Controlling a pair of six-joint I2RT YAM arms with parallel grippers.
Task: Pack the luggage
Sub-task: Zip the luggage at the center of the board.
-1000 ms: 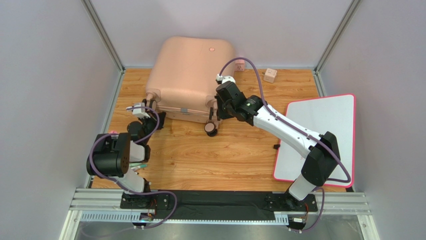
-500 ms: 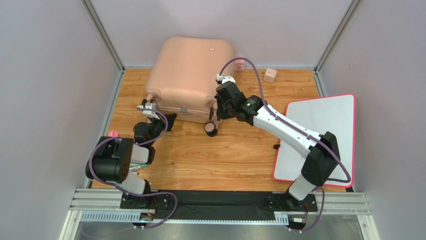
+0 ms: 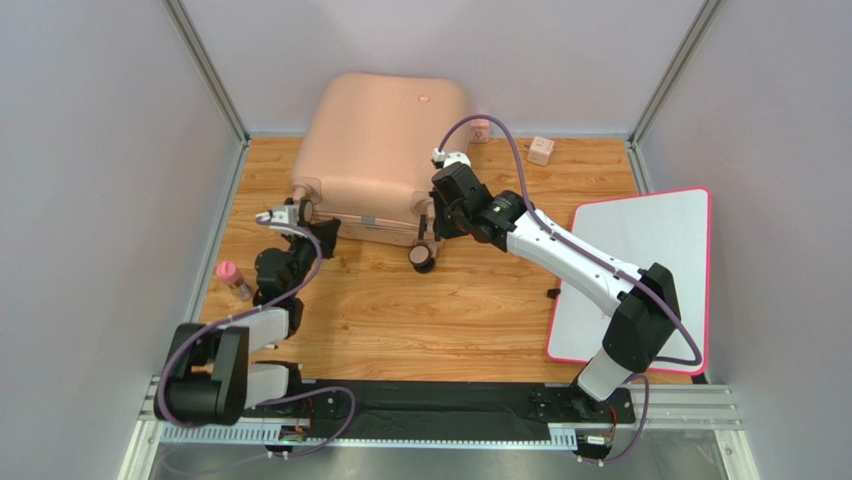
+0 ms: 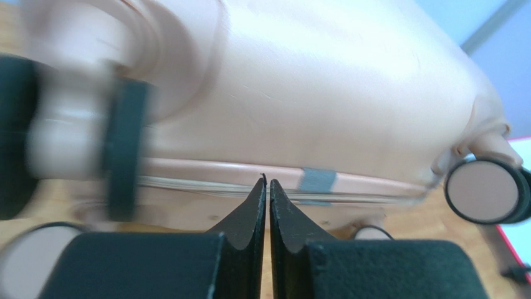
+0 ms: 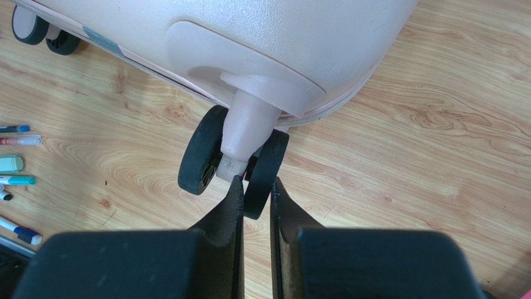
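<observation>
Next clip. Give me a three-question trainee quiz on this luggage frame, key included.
1. True or false: the luggage lies open.
2. What sits between the right tool's fingertips?
3. The pink-rimmed white board lies: A) on the luggage; B) on the robot's right; C) against the back wall.
Key: 1 false; 2 a caster wheel; 3 B.
</observation>
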